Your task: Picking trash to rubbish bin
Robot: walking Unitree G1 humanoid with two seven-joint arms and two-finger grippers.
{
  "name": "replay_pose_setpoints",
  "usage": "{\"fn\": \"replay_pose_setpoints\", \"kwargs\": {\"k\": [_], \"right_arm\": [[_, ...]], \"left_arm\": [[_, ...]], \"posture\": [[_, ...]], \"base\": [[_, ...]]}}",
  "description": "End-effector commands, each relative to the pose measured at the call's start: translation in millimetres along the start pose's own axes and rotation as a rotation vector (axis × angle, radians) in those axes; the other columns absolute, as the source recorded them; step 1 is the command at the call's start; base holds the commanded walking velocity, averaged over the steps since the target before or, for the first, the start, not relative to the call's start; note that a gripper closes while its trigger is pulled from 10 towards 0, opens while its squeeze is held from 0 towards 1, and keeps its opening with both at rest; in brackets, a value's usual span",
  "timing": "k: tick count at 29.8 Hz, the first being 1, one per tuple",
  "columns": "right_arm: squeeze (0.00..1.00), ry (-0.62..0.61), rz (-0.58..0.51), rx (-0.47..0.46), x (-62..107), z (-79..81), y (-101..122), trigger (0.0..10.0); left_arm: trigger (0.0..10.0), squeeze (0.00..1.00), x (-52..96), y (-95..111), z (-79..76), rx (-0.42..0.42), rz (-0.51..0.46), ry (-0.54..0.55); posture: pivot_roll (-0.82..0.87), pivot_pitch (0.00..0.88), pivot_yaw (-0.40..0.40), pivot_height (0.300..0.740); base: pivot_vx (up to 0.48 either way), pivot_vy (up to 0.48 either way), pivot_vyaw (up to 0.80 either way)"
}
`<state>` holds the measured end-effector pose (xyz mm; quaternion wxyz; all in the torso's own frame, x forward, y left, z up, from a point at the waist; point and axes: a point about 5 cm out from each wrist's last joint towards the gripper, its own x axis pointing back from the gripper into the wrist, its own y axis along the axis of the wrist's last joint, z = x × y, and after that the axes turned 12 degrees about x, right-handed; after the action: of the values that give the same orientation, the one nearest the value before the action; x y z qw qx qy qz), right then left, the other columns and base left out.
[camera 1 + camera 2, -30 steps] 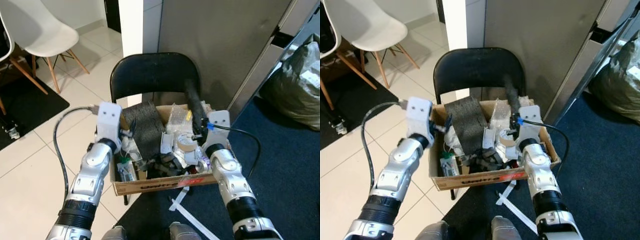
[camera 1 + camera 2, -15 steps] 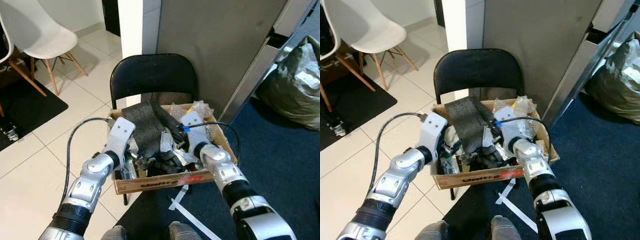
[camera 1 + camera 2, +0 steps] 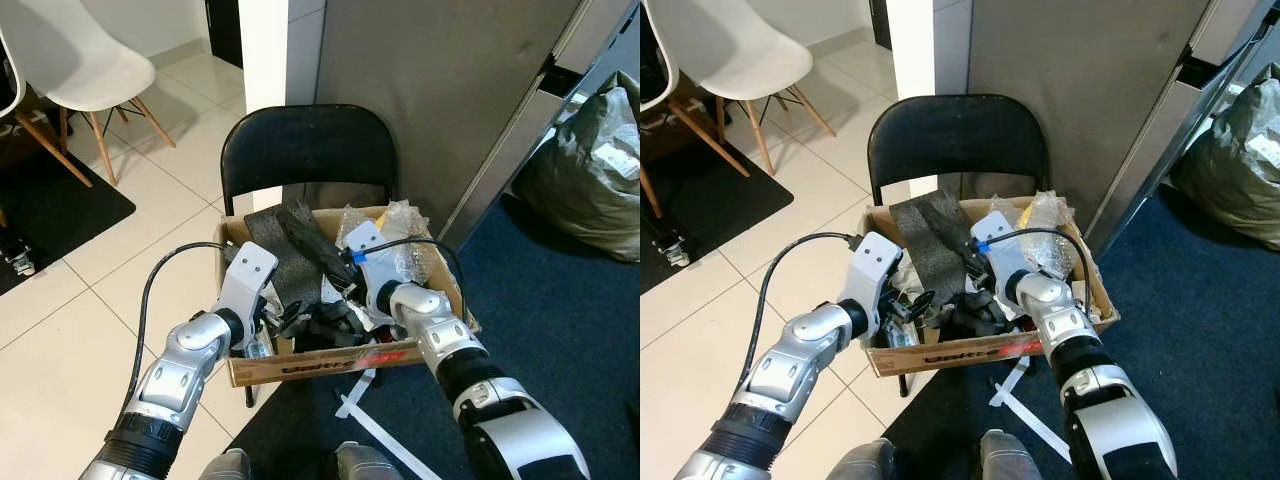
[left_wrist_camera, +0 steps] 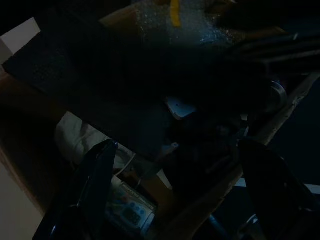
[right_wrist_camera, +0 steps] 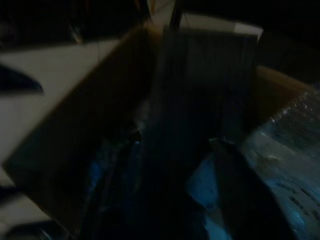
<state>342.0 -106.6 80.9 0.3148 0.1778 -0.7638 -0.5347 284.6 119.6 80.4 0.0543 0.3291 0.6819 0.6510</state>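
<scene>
A brown cardboard box (image 3: 330,362) full of trash sits on the seat of a black folding chair (image 3: 305,150), its front wall at the seat's front edge and carrying dark printed lettering and a red strip, neither sharp enough to read. Both silver arms reach forward and down into it, bent at the elbow. The left tool (image 3: 915,305) is over the box's front left corner with its two black fingers (image 4: 97,175) spread apart and nothing between them; the left wrist view, very dark, looks between them at a pale crumpled piece and a small printed packet near the cardboard wall, with bubble wrap marked by a yellow strip farther in. The right tool (image 3: 330,262) is in the middle of the box beside a long dark grey ribbed strip (image 3: 285,250) leaning toward the box's back edge; I cannot tell whether its fingers are apart or together. Crumpled clear bubble wrap (image 3: 400,235) fills the back right corner. A white chair (image 3: 75,70) stands on the tiled floor (image 3: 60,330), and a grey-green filled bag (image 3: 590,180) lies on blue carpet (image 3: 570,330).
</scene>
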Motion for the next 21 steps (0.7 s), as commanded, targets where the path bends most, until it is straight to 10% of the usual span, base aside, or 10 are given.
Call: {"fn": "replay_pose_setpoints", "kwargs": {"k": [1,2,3,4,13,21], "right_arm": [[0.95,-0.032,-0.072,-0.118,0.6,-5.8,7.4,10.0],[0.95,-0.032,-0.072,-0.118,0.6,-5.8,7.4,10.0],[0.22,-0.072,-0.126,-0.186,1.2,-11.6,13.4,10.0],[0.00,-0.137,-0.183,-0.249,3.2,-21.0,19.2,10.0],[0.00,-0.603,-0.297,-0.365,34.4,-79.6,26.4,10.0],[0.00,-0.669,-0.299,-0.240,49.7,-67.6,17.8,10.0]], "left_arm": [[10.0,0.00,2.5,-2.7,2.0,-0.005,0.025,0.001],[10.0,0.00,2.5,-2.7,2.0,-0.005,0.025,0.001],[10.0,0.00,2.4,-1.9,2.2,-0.004,0.024,0.002],[10.0,0.00,2.4,-0.9,2.5,-0.002,0.023,0.005],[10.0,0.00,1.4,17.1,21.5,0.000,-0.108,0.204],[10.0,0.00,11.8,37.4,43.1,0.065,-0.295,0.452]], "posture": [[-0.05,0.092,-0.061,0.740],[-0.05,0.092,-0.061,0.740],[-0.05,0.092,-0.062,0.740],[-0.05,0.091,-0.061,0.740],[-0.05,0.074,-0.051,0.740],[-0.04,0.047,-0.036,0.740]], "base": [[0.000,0.000,0.00],[0.000,0.000,0.00],[0.000,0.000,0.00],[0.000,0.000,0.00],[0.000,0.000,0.00],[0.000,0.000,0.00]]}}
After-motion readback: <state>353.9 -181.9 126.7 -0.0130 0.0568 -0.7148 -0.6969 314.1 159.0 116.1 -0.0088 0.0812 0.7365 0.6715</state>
